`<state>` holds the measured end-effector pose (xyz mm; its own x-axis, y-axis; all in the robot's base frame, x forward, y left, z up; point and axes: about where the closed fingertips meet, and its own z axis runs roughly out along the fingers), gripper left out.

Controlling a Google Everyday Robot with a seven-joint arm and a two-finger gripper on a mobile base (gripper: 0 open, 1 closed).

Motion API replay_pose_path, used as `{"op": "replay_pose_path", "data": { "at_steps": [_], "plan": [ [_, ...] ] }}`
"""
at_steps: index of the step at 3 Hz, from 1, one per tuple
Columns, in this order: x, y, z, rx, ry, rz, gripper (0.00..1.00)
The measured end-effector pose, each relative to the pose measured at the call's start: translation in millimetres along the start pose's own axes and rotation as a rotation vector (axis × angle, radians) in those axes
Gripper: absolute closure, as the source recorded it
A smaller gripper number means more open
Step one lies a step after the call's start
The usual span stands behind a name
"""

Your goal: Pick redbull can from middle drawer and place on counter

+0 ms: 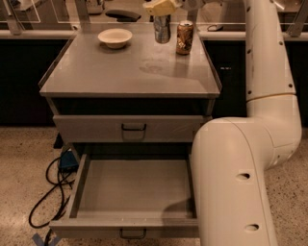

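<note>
The redbull can (162,29), slim and silver-grey, is upright above the back of the counter (96,72), just left of a wider brown-orange can (184,37). My gripper (162,7) is at the top edge of the view, right above the can, and is shut on its top. I cannot tell whether the can's base touches the counter. The middle drawer (134,185) is pulled open below, and its grey floor is bare. My white arm (240,168) fills the right side and hides the drawer's right end.
A white bowl (115,37) sits at the back left of the counter. The drawer above (133,128) is closed. A blue box and black cables (57,182) lie on the floor to the left of the cabinet.
</note>
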<state>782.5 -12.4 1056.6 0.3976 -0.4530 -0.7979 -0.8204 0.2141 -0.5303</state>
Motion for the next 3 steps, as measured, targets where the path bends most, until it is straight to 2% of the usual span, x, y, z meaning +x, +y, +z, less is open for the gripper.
{"op": "replay_pose_path", "data": {
  "at_steps": [1,2,3],
  "plan": [
    [37.9,4.7,10.4,-0.007,-0.016,0.098,1.0],
    [66.2,6.7,17.9,0.0,-0.023,0.158,1.0],
    [85.0,8.4,24.0,0.01,-0.029,0.19,1.0]
  ]
}}
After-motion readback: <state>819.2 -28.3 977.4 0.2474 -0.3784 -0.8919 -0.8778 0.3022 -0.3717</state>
